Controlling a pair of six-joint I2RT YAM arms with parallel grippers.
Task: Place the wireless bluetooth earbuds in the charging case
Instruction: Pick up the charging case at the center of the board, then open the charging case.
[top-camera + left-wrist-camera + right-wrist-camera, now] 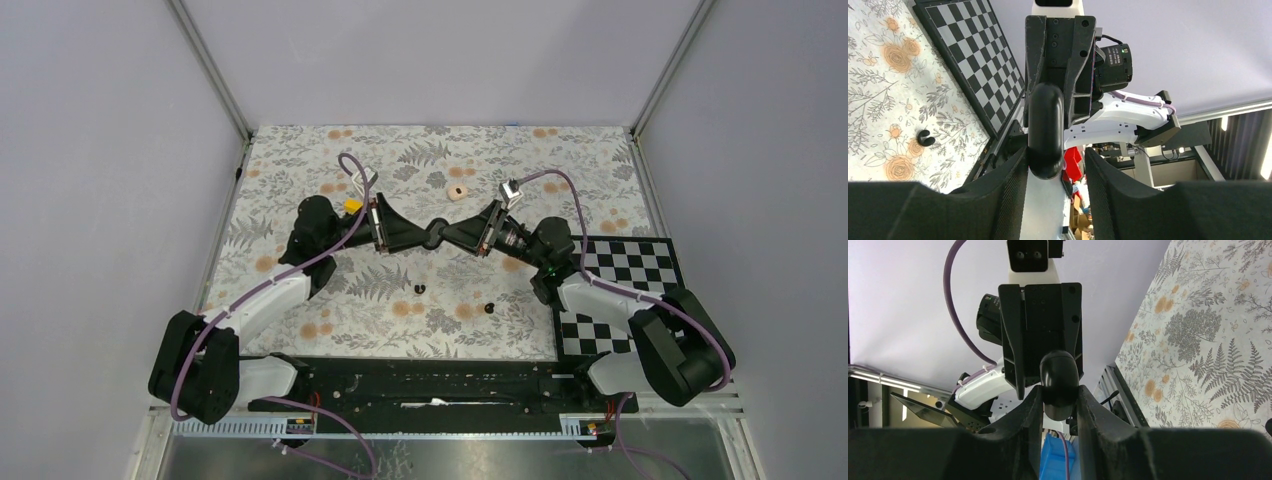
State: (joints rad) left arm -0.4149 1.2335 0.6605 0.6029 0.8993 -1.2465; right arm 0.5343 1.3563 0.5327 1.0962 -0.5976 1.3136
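Observation:
The charging case (437, 236), a glossy black pebble, hangs above the middle of the mat where both grippers meet. My right gripper (447, 235) is shut on it; in the right wrist view both fingers press the case (1059, 382) at my right gripper (1059, 396). My left gripper (428, 237) is open around the other end. In the left wrist view the case (1045, 130) lies against one finger of my left gripper (1055, 160), with a gap to the other. Two tiny black earbuds lie on the mat below, one earbud (420, 289) and a second earbud (489, 308). One earbud (925, 138) shows in the left wrist view.
A peach round disc (458, 192) lies on the floral mat (300, 170) behind the grippers. A checkerboard (625, 285) lies at the right under the right arm. Grey walls close in the left, right and back sides.

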